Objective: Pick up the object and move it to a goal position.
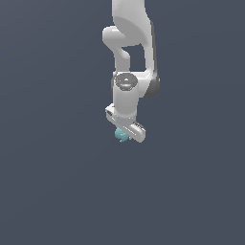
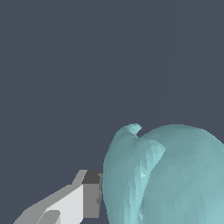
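Object (image 1: 120,135), teal curled lump, sits right at claw (image 1: 125,135). I see one finger pad (image 2: 91,199) touching it. Can't confirm grip, other finger hidden.

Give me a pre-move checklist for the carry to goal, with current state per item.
1. Teal object is at the gripper, under the white hand: ok.
2. One finger pad sits against the object's side in the wrist view: ok.
3. Second finger contacting the far side: cannot tell, it is out of frame.
4. Object lifted clear of the surface: cannot tell, the uniform grey background shows no floor line or shadow.
5. Goal position located: cannot tell, no marker shows in either view.
6. Path around the arm free of other items: ok, none visible.
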`<state>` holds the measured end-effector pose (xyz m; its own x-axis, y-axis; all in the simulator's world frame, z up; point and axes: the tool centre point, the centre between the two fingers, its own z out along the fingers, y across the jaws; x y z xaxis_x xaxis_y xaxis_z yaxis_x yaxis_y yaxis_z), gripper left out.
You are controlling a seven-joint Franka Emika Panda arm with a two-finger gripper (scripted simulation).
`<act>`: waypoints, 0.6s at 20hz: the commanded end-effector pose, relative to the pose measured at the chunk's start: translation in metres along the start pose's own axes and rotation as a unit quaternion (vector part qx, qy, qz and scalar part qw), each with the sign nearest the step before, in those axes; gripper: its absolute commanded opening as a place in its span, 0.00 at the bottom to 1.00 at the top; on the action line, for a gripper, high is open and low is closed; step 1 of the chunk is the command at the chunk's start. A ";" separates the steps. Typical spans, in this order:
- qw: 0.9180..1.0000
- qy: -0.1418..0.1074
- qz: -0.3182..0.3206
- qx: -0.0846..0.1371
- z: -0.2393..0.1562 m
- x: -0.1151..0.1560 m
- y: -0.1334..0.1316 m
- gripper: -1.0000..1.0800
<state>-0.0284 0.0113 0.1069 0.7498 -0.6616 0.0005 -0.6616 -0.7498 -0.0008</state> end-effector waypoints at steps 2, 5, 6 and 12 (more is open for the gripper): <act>1.000 0.000 0.000 0.000 -0.025 0.028 0.007 0.00; 1.000 0.000 0.000 0.000 -0.047 0.053 0.013 0.00; 1.000 0.000 0.000 0.000 -0.055 0.061 0.015 0.00; 1.000 0.000 0.000 0.000 -0.095 0.107 0.024 0.00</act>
<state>0.0289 -0.0686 0.1924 0.7493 -0.6623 0.0012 -0.6623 -0.7493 -0.0008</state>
